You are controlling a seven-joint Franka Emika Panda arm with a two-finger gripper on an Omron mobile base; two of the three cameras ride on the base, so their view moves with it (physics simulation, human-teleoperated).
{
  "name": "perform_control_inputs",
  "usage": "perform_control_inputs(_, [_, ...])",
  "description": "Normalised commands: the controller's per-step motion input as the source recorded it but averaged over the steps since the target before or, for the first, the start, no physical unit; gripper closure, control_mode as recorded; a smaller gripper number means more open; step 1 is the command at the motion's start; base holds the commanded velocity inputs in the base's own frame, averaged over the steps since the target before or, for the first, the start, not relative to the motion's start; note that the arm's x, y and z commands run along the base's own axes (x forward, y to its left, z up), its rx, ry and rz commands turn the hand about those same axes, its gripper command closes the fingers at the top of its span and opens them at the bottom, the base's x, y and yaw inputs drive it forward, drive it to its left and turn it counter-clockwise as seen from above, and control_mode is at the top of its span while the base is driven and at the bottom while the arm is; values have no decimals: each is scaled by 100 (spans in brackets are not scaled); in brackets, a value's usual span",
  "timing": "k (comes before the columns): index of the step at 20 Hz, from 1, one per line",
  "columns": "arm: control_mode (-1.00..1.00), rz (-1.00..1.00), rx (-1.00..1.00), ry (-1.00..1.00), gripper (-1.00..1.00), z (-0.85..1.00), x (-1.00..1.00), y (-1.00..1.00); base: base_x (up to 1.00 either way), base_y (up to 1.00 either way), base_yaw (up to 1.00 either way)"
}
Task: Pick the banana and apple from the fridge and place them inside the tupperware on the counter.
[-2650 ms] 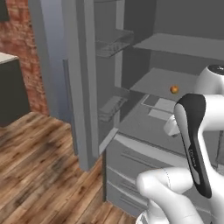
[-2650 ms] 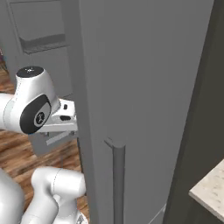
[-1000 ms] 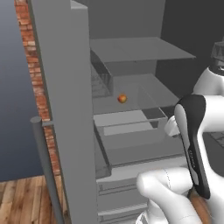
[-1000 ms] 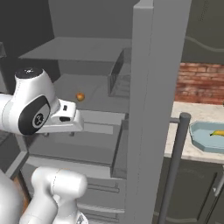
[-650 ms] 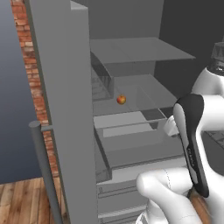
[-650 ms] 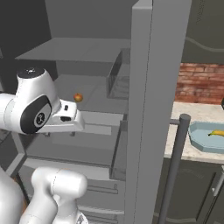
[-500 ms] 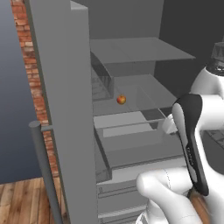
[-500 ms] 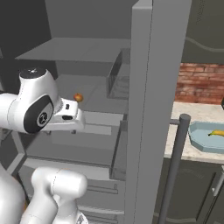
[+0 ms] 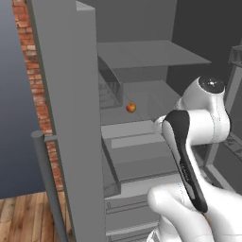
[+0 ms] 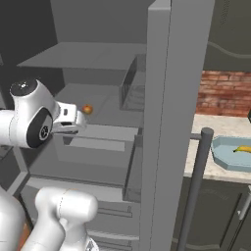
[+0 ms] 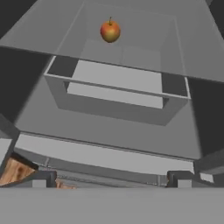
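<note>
No brand, label or writing can be read on anything here; the logo and lettering on the arm are too small to read.

The tool (image 11: 109, 178) stands fully spread, its two dark fingertips (image 11: 41, 178) far apart at the bottom of the hand view, with nothing between them and nothing touching them. It points into the open fridge (image 9: 142, 61), near the height of the apple's shelf, close to the fruit.

The apple (image 11: 110, 30) sits alone on a grey shelf (image 10: 105, 105) inside the fridge, toward the front, upright with its stem up, red-orange with a yellowish patch. In the left base view the apple (image 9: 131, 108) lies just beyond the white arm (image 9: 198, 118), apart from it. In the right base view it (image 10: 87, 109) shows just past the arm's wrist. Below the shelf, a grey drawer (image 11: 116, 89) stands pulled forward.

The fridge door (image 10: 169, 122) stands open, its long round handle (image 10: 193, 186) in front. Beyond it, on the beige counter (image 10: 203, 147) before the brick wall (image 10: 223, 93), lies the light-blue tupperware (image 10: 225, 157), with the banana (image 10: 243, 148) already inside it.
</note>
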Motion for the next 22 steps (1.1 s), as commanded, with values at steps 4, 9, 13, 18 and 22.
perform_control_inputs(4, [-100, 0, 8, -8, -100, 0, 78, 24, 0, 0, 0])
perform_control_inputs(9, [-100, -2, 13, 0, -100, -4, 75, 3, 0, 0, 0])
perform_control_inputs(13, [-100, -4, 11, 0, -100, -10, 75, 7, 0, 0, 0])
perform_control_inputs(18, [-100, -5, 3, 0, -100, -15, 72, 21, 0, 0, 0])
perform_control_inputs(22, [-100, -4, 0, 0, -100, -24, 64, 20, 0, 0, 0])
